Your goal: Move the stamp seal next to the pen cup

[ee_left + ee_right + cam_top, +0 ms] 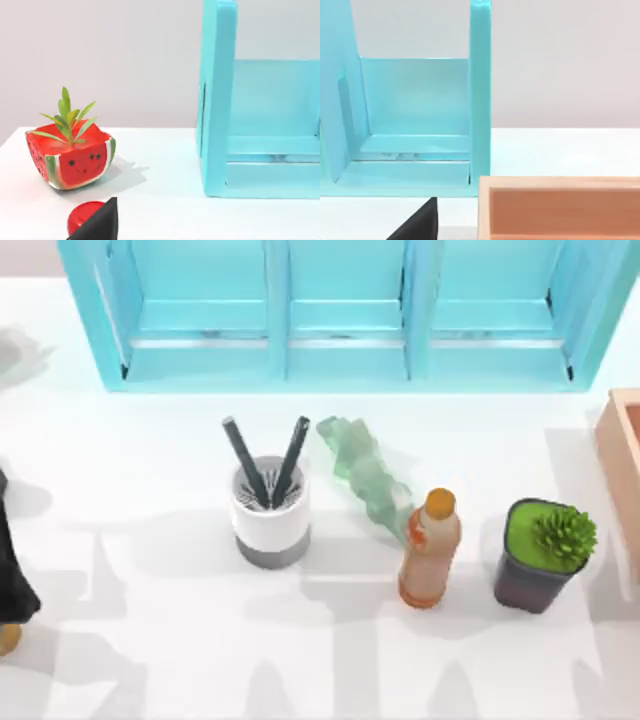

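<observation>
white pen cup [270, 512] upright (pens [268, 462] splayed upward), table [150, 640] centre.

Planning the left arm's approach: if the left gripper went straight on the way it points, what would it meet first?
Probably the stamp seal: in the left wrist view its red knob sits right beside the left gripper. Beyond it stands the watermelon planter, though depth is unclear.
</observation>
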Controlling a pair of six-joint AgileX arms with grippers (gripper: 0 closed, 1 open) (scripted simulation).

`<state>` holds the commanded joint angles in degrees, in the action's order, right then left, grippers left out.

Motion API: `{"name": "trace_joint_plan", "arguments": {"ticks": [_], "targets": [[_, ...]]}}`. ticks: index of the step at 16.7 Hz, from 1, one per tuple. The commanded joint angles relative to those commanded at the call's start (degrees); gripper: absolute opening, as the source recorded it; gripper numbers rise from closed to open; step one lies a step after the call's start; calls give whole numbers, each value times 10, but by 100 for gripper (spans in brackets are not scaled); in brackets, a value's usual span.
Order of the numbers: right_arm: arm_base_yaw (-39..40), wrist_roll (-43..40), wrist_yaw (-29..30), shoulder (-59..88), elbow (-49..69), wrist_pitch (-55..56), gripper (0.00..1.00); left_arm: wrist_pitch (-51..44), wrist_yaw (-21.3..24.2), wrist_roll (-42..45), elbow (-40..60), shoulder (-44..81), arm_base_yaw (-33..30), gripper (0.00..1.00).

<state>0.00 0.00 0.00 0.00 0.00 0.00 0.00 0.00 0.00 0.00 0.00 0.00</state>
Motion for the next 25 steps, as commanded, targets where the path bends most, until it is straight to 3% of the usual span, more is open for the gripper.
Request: {"name": "trace_joint_plan", "arguments": {"ticks": [4,8,20,25], "targets": [[0,0,0,0,0,0,100,-15,-1,2,18,17,3,100],[0,0,0,0,0,0,100,-98,-1,16,125,124,15,100],[0,0,0,0,0,0,100,-556,2,85,744,829,73,100],[0,0,0,0,0,0,100,-714,1,110,959,1058,95,100]]}}
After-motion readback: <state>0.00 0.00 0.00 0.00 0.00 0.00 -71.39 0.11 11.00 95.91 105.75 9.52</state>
